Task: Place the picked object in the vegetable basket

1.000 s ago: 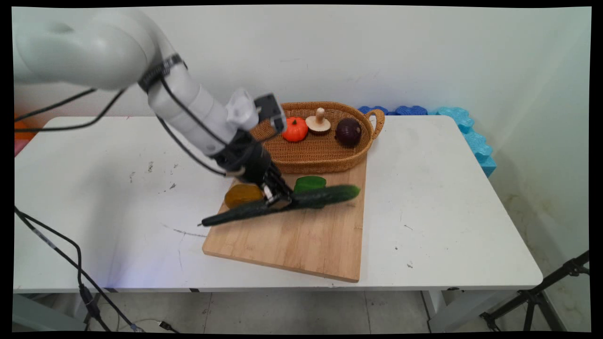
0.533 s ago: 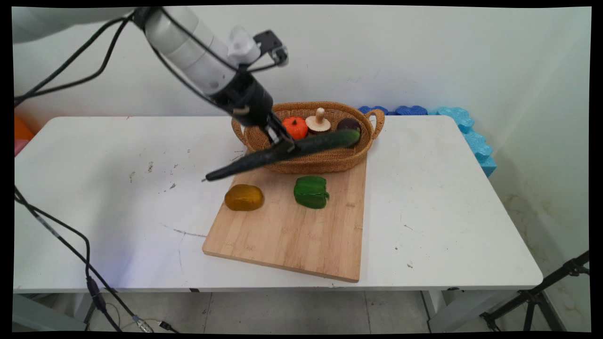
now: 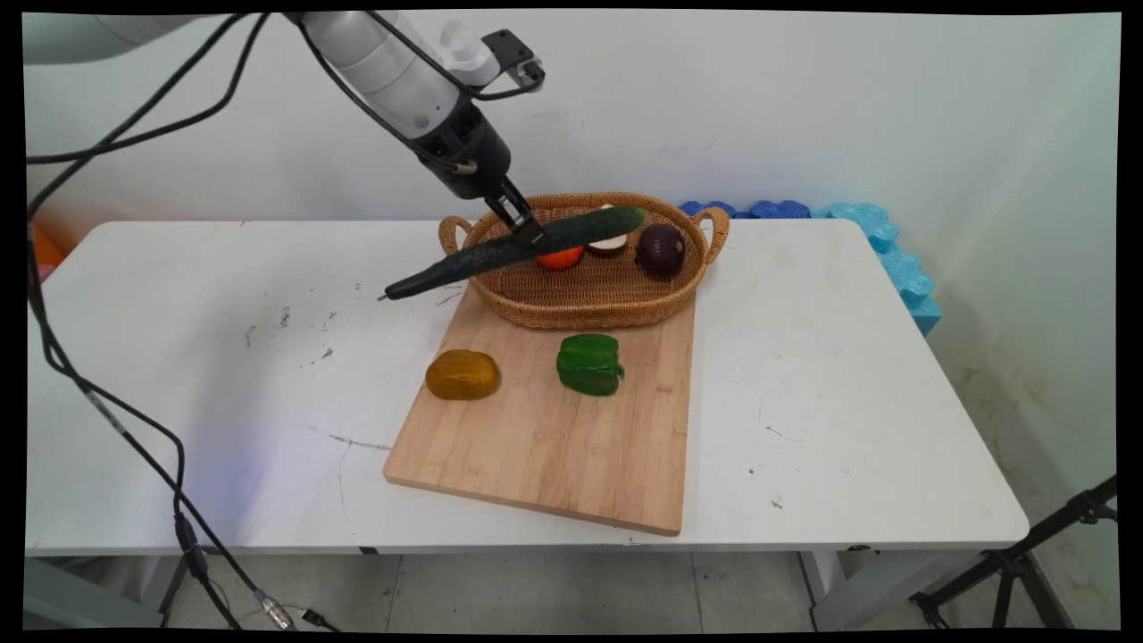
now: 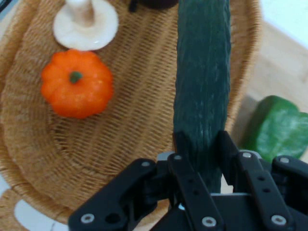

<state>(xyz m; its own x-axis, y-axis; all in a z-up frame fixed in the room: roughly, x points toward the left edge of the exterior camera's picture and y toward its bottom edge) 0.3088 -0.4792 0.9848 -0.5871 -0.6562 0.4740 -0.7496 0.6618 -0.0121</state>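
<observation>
Carrying the cucumber (image 3: 518,253) higher and farther back than a second ago, off the cutting board (image 3: 571,438) and over the wicker basket (image 3: 589,299). Gripper (image 3: 527,236) clamping it near mid-length. Lying almost level, long axis left to right, thin stem end left and lower, over the table (image 3: 223,357).

cucumber (image 3: 518,252) 1 | pumpkin (image 4: 77,89) 1 | mushroom (image 4: 85,24) 1 | onion (image 3: 661,249) 1 | pepper (image 3: 589,363) 1 | potato (image 3: 462,374) 1 | basket (image 3: 589,299) 1 | board (image 3: 554,446) 1
</observation>
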